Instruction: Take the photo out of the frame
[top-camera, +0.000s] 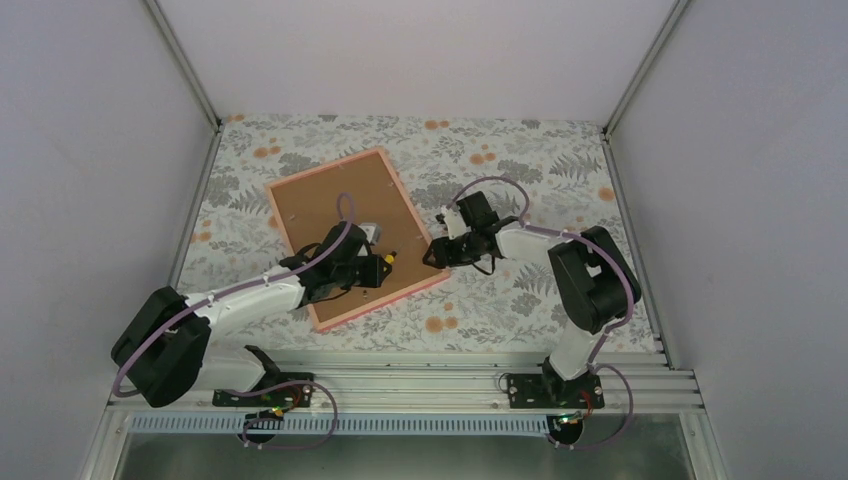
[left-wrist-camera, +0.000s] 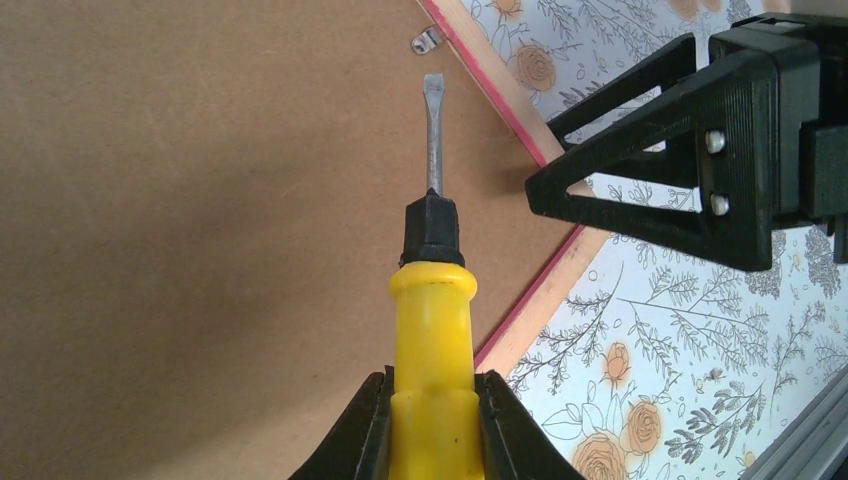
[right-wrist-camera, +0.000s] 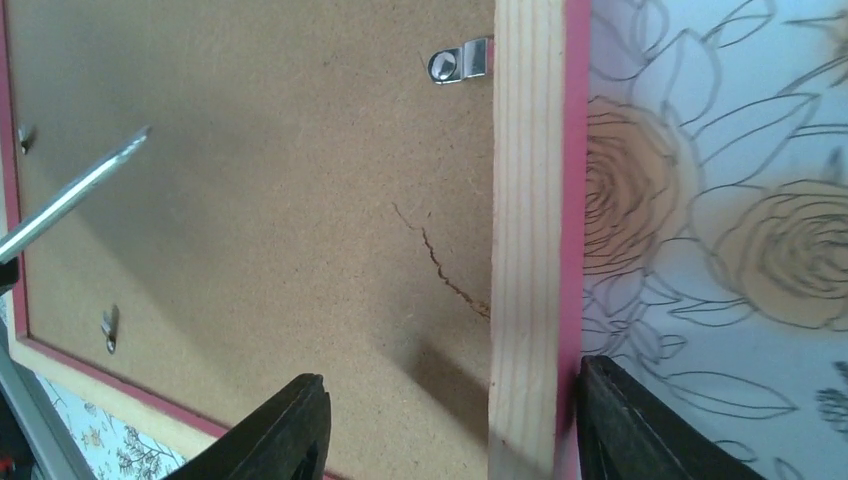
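**A:** Two questions. Where's the frame (right-wrist-camera: 525, 250)?

**B:** Pink, lying back-up beneath both grippers, brown backing board (right-wrist-camera: 260, 200) showing.

**A:** And who holds what?

**B:** The right gripper (right-wrist-camera: 450, 385) gapes astride the frame's rail. The left gripper (left-wrist-camera: 432, 390) clamps a yellow-handled flathead screwdriver (left-wrist-camera: 432, 320), blade out ahead. A metal clip (right-wrist-camera: 458, 63) sits beyond the right gripper.

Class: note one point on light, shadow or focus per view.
Top external: soft, even light, no glare on the brown fibreboard back. Left wrist: a broad soft shadow crosses the board behind the yellow-handled screwdriver. Right wrist: near black fingers blurred, small metal clip sharp.
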